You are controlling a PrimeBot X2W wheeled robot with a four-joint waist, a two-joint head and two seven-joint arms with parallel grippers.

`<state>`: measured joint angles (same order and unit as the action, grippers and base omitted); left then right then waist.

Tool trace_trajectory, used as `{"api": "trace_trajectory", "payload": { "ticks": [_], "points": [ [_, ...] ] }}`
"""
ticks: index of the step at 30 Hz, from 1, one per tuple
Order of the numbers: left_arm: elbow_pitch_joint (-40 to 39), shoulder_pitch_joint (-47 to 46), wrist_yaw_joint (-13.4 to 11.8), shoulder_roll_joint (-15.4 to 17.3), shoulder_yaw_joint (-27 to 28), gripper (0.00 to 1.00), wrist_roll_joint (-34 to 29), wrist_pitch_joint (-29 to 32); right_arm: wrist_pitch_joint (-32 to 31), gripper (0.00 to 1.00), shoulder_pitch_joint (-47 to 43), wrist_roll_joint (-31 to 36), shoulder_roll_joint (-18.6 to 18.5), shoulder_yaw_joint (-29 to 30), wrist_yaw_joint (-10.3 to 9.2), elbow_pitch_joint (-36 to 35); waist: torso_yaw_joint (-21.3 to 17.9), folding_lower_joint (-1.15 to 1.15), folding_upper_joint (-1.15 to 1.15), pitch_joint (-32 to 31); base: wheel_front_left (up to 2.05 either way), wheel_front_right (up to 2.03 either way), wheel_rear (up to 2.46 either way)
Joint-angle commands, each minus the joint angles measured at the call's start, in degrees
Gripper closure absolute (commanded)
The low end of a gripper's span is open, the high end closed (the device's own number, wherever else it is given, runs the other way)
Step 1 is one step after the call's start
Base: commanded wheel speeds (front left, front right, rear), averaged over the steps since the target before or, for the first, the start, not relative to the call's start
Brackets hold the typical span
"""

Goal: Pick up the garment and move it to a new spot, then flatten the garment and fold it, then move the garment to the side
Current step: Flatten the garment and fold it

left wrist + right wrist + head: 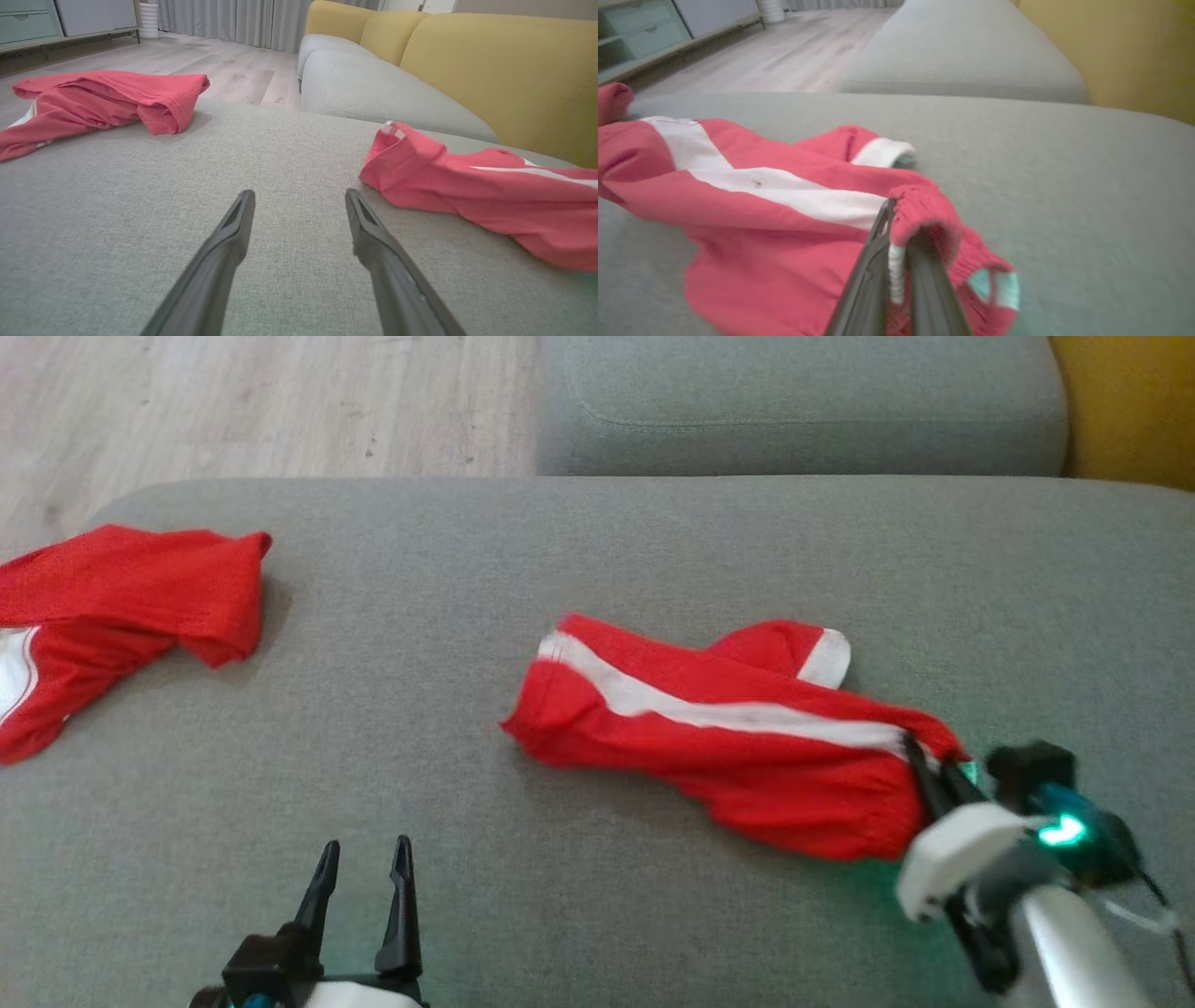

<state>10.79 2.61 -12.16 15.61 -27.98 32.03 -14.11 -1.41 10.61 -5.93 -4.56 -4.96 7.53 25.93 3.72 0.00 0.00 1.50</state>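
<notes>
**A:** The grey cushion (pixel 523 551) carries it all. Why is the striped garment (pixel 728 756) bunched just right of the cushion's middle?

**B:** It lies crumpled, not yet spread. The right fingers (pixel 924 773) are clamped on its elastic waistband, toward the cushion's near right, probably to drag or lift it to a new spot.

**A:** And the other red garment (pixel 112 607)?

**B:** Untouched at the cushion's left edge, well apart.

**A:** The left fingers (pixel 401 905)?

**B:** Spread wide, empty, low over the cushion's near edge, likely kept free for flattening.

The other red cloth (pixel 121 607) is cut by the left edge; the garment (pixel 761 219) blurs at its waistband (pixel 924 205)
</notes>
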Motion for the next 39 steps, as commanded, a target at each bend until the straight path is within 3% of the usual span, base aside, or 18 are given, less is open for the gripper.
{"api": "trace_trajectory", "payload": {
  "ticks": [1,5,6,7,8,9,19,24,39],
  "points": [
    [-1.77,-2.23,-0.20,0.45,1.53,0.00,-0.38,-0.17,-0.51,1.00,0.31,1.06,-1.07,0.80,-0.04,-3.39,-0.15,0.00,0.00,0.30,0.00,0.00,0.00],
    [-1.60,-2.55,-0.06,0.34,1.17,0.00,-0.40,-0.17,-0.89,1.00,-3.03,2.59,-0.93,5.18,-0.04,-6.10,-0.19,0.00,0.00,0.75,0.00,0.00,0.00],
    [-1.54,-2.62,-0.04,0.30,1.08,0.00,-0.41,-0.17,-0.66,0.86,-3.56,2.95,-0.76,5.92,-0.04,-6.42,-0.18,0.00,0.00,0.80,0.00,0.00,0.00],
    [-1.46,-2.69,-0.02,0.25,0.98,0.00,-0.41,-0.17,-0.42,0.66,-3.99,3.31,-0.59,6.45,-0.04,-6.55,-0.15,0.00,0.00,0.80,0.00,0.00,0.00],
    [-1.38,-2.75,0.02,0.18,0.84,0.00,-0.41,-0.15,-0.09,0.36,-4.33,3.64,-0.40,6.97,-0.04,-6.60,-0.12,0.00,0.00,0.75,0.00,0.00,0.00],
    [-1.16,-2.84,0.16,0.08,0.57,0.00,-0.38,-0.09,0.68,0.00,-4.81,4.65,-0.05,7.90,-0.04,-6.52,-0.05,0.00,0.00,0.50,0.00,0.00,0.00],
    [-0.68,-3.29,0.62,-0.41,-0.72,0.00,-0.51,0.02,2.35,0.00,-8.11,6.13,1.10,10.62,-0.04,-8.87,-0.06,0.00,0.00,-2.47,0.00,0.00,0.00],
    [-0.81,-3.89,0.54,-0.56,-0.96,0.00,-0.60,0.05,2.84,0.00,-10.89,6.55,1.46,11.16,-0.04,-13.51,-0.39,0.00,0.00,-3.80,0.00,0.00,0.00],
    [-0.87,-1.51,-0.61,-0.08,-0.47,0.00,0.32,-0.03,4.26,0.00,-18.19,1.05,1.68,5.37,-0.04,-20.93,-1.33,0.00,0.00,-5.41,0.00,0.00,0.00]
  ]
}}
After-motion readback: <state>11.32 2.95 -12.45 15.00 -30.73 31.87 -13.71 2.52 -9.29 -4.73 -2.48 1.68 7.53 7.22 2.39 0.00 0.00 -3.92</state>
